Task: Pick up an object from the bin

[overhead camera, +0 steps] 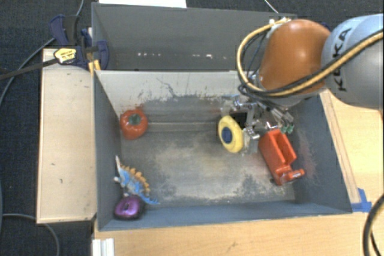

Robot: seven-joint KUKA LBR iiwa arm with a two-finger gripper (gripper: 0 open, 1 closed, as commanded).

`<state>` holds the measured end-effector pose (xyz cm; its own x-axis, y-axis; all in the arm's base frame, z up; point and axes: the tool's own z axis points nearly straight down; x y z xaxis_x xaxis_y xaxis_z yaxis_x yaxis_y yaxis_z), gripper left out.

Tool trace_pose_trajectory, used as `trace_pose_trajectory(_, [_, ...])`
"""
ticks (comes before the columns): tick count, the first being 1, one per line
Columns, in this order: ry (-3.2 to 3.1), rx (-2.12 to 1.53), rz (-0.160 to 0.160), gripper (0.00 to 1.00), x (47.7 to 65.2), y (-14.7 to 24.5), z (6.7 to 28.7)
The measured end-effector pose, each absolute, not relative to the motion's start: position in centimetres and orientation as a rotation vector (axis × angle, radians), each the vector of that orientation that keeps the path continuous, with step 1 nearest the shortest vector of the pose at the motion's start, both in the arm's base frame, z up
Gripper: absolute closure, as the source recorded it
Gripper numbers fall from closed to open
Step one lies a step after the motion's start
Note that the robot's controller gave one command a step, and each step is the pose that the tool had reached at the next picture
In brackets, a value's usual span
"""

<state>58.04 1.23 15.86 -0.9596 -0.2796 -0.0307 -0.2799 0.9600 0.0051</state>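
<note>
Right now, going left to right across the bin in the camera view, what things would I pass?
Red tomato-like toy → yellow disc with a blue centre → red-orange block.

Tool [254, 124] at the bin's [192, 168] right, disc [230, 133] just left of it, blocky piece [279, 156] just right. Over left, tomato toy [133, 124] behind, dinosaur figure [135, 181] and ball [127, 208] in front.

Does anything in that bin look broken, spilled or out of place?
Nothing stands out. The things lie loose: a red tomato at left, a blue dinosaur and purple lump near-left, a yellow disc and orange block by the tool. The bin floor is merely scuffed.
</note>
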Motion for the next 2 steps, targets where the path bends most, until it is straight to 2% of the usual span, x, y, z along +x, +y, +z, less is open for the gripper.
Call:
trace_pose_trajectory(1, [3.012,-0.702,0.017,0.00,59.2,-3.2,7.7])
trace_pose_trajectory(2, [2.950,-0.942,0.005,0.00,58.9,-1.8,8.9])
